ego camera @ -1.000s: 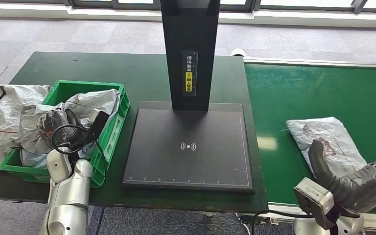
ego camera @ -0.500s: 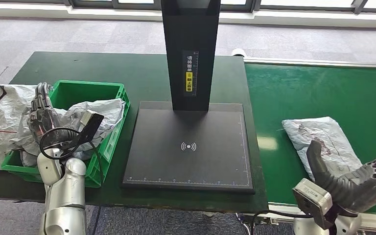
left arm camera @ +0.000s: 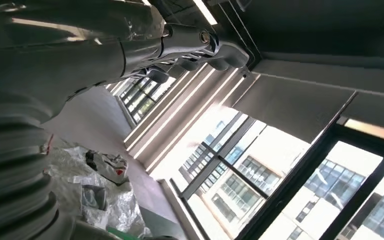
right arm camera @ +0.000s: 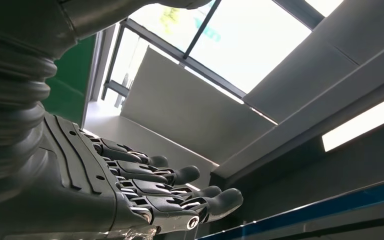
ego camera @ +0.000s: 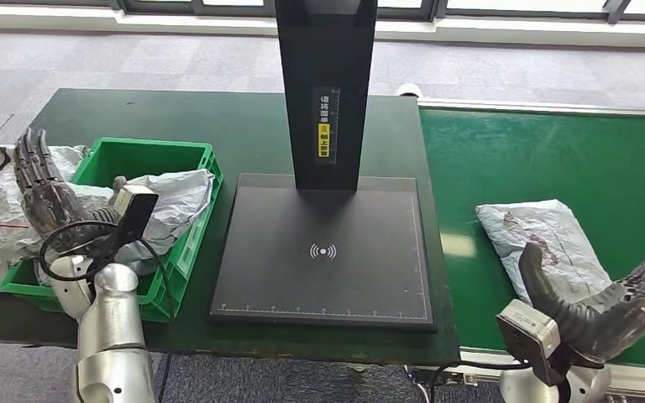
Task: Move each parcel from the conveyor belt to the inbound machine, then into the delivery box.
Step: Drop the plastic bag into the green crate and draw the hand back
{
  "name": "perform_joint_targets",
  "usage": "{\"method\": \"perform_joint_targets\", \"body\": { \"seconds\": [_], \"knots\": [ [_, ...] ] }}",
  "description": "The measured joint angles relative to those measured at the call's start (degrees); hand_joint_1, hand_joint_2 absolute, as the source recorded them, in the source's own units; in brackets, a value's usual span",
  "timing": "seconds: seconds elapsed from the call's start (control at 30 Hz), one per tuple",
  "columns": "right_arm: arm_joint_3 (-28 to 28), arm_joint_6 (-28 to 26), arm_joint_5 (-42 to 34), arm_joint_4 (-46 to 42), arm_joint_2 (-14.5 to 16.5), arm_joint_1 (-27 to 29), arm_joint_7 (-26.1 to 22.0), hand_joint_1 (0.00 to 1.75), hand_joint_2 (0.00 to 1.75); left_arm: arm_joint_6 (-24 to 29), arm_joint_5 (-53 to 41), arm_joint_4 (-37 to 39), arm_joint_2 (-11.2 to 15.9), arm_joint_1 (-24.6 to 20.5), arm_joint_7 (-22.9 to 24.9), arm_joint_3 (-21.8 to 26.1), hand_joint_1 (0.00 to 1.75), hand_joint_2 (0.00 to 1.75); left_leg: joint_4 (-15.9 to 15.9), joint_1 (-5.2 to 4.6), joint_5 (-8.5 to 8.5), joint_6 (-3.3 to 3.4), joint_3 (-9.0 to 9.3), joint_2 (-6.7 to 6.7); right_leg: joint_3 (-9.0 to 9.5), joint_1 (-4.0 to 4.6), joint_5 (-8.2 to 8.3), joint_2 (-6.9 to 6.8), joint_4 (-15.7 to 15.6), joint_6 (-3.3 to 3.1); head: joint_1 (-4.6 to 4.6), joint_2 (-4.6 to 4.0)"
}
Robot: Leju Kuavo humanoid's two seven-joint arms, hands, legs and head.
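Grey parcel (ego camera: 547,246) lay on the conveyor belt (ego camera: 554,151) at right of frame, a crumpled poly mailer: judged light, soft, slippery, no rigid edge. Right hand (ego camera: 592,304) sat just below it, fingers spread, empty. Left hand (ego camera: 46,197) at left over the delivery box (ego camera: 186,151), fingers extended, empty. Best scooped broadly across the middle.
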Motion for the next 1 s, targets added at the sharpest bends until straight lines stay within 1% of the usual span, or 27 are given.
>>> {"method": "perform_joint_targets", "body": {
  "seconds": [0.07, 0.1, 0.17, 0.23, 0.3, 0.37, 0.4, 0.43, 0.47, 0.53, 0.6, 0.67, 0.7, 0.73, 0.77, 0.83, 1.0],
  "knots": [
    [-0.28, 0.00, 0.27, 0.33, 0.00, -0.04, 0.30, 0.00, 1.75, 0.00, 7.56, -1.21, -0.17, 0.26, -4.62, 0.49, 0.00, 1.75, 0.00, 0.00, 0.00, 0.00, -0.01, -0.01, 0.00, 0.00, -0.01, -0.02, 0.00, 0.00, 0.00, 0.00],
    [-0.39, 0.00, 0.36, 0.48, 0.00, -0.05, 0.43, 0.00, 1.75, 0.00, 9.80, -1.71, -0.20, 0.39, -5.84, 0.53, 0.00, 1.75, 0.00, 0.00, 0.00, 0.00, -0.02, -0.04, 0.00, 0.00, -0.01, -0.06, 0.00, 0.00, 0.00, 0.00],
    [-0.51, 0.00, 0.45, 0.75, 0.00, -0.10, 0.56, 0.00, 1.75, 0.00, 11.92, -2.44, -0.26, 0.63, -6.66, 0.55, 0.00, 1.75, 0.00, -0.01, 0.00, 0.01, -0.02, -0.10, 0.02, -0.01, -0.02, -0.15, -0.01, 0.01, 0.00, 0.00],
    [-0.76, 0.00, 0.69, 1.02, 0.00, -0.17, 0.54, 0.00, 1.75, 0.00, 16.83, -3.12, -0.52, 1.34, -6.96, 0.19, 0.00, 1.75, 0.00, -0.02, 0.00, 0.01, 0.01, -0.10, 0.01, -0.02, -0.02, -0.17, -0.01, 0.01, 0.00, 0.00],
    [-1.57, 0.00, 1.74, 1.50, 0.00, -0.45, 0.71, 0.00, 1.75, -0.20, 27.83, -4.28, -0.73, 3.20, -7.09, -2.06, 0.00, 1.75, 0.01, -0.03, -0.01, 0.01, 0.03, -0.02, 0.00, -0.03, -0.02, -0.09, -0.01, 0.00, 0.00, 0.00],
    [-3.03, 0.00, 3.79, 2.51, 0.00, -1.12, 1.27, 0.00, 1.75, -1.46, 40.17, -6.14, -0.49, 6.08, -7.11, -7.03, 0.00, 1.75, 0.01, -0.03, -0.01, 0.01, 0.02, -0.02, 0.01, -0.03, -0.01, -0.07, -0.02, 0.01, 0.00, 0.00],
    [-4.04, 0.00, 5.25, 3.33, -0.01, -1.67, 1.70, 0.00, 1.75, -3.50, 45.73, -7.42, -0.18, 7.70, -7.12, -10.19, 0.00, 1.75, 0.02, -0.03, 0.00, 0.02, 0.01, -0.05, 0.02, -0.03, -0.02, -0.11, -0.02, 0.01, 0.00, 0.00],
    [-5.28, 0.00, 6.91, 4.43, -0.01, -2.37, 2.23, 0.00, 1.75, -6.61, 50.54, -8.93, 0.17, 9.35, -7.14, -13.34, 0.00, 1.75, 0.02, -0.04, 0.00, 0.02, 0.00, -0.09, 0.03, -0.03, -0.02, -0.15, -0.02, 0.01, 0.00, 0.00],
    [-6.79, 0.01, 8.89, 5.78, -0.02, -3.21, 3.00, 0.00, 1.75, -10.83, 54.86, -10.60, 0.52, 10.98, -7.17, -16.35, 0.00, 1.75, 0.02, -0.04, -0.01, 0.03, 0.00, -0.11, 0.04, -0.03, -0.02, -0.19, -0.02, 0.01, 0.00, 0.00],
    [-10.52, 0.02, 13.75, 9.13, -0.01, -5.21, 5.71, 0.00, 1.75, -21.16, 60.86, -13.48, 1.02, 13.92, -7.23, -21.46, 0.00, 1.75, 0.02, -0.05, -0.02, 0.04, 0.00, -0.12, 0.05, -0.05, -0.03, -0.20, -0.03, 0.02, 0.00, 0.00],
    [-14.61, 0.02, 19.95, 13.50, 0.04, -7.59, 9.95, 0.00, 1.75, -31.54, 63.76, -15.25, 1.22, 16.31, -7.27, -25.33, 0.00, 1.75, 0.02, -0.06, -0.03, 0.05, 0.01, -0.10, 0.06, -0.05, -0.02, -0.17, -0.03, 0.03, 0.01, 0.00],
    [-19.19, 0.05, 26.53, 19.57, 0.00, -10.55, 14.20, 0.00, 1.75, -41.00, 65.65, -16.63, 1.08, 18.28, -7.27, -28.10, 0.00, 1.75, 0.03, -0.06, -0.03, 0.06, 0.03, -0.02, 0.04, -0.06, -0.01, -0.08, -0.03, 0.03, 0.02, 0.00],
    [-21.57, 0.08, 29.09, 22.75, -0.14, -11.96, 15.77, 0.00, 1.75, -44.90, 66.38, -17.20, 0.94, 19.01, -7.26, -29.14, 0.00, 1.75, 0.04, -0.07, -0.03, 0.06, 0.04, 0.00, 0.03, -0.06, 0.00, -0.06, -0.03, 0.03, 0.02, 0.00],
    [-23.79, 0.09, 30.76, 25.63, -0.29, -13.19, 16.86, 0.00, 1.75, -47.73, 66.89, -17.68, 0.80, 19.57, -7.25, -29.97, 0.00, 1.75, 0.04, -0.07, -0.03, 0.06, 0.04, 0.00, 0.04, -0.07, 0.00, -0.07, -0.03, 0.03, 0.02, 0.00],
    [-25.58, 0.10, 31.70, 27.91, -0.44, -14.16, 17.52, 0.00, 1.75, -49.42, 67.28, -18.03, 0.72, 19.98, -7.25, -30.59, 0.00, 1.75, 0.04, -0.07, -0.03, 0.06, 0.03, -0.02, 0.04, -0.06, 0.00, -0.09, -0.03, 0.03, 0.02, 0.00],
    [-28.24, 0.08, 32.83, 31.49, -0.67, -15.64, 18.35, 0.00, 1.75, -51.12, 67.74, -18.58, 0.67, 20.58, -7.24, -31.42, 0.00, 1.75, 0.03, -0.07, -0.03, 0.06, 0.03, -0.03, 0.02, -0.04, 0.00, -0.10, -0.03, 0.03, 0.02, 0.00],
    [-32.26, 0.02, 33.33, 38.48, -1.71, -18.95, 19.43, 0.00, 1.75, -54.62, 68.12, -18.90, 0.40, 21.39, -7.23, -32.17, 0.00, 1.75, 0.00, -0.03, -0.02, 0.04, 0.04, 0.00, -0.01, -0.01, 0.00, -0.04, -0.02, 0.01, 0.00, 0.00]
  ]
}}
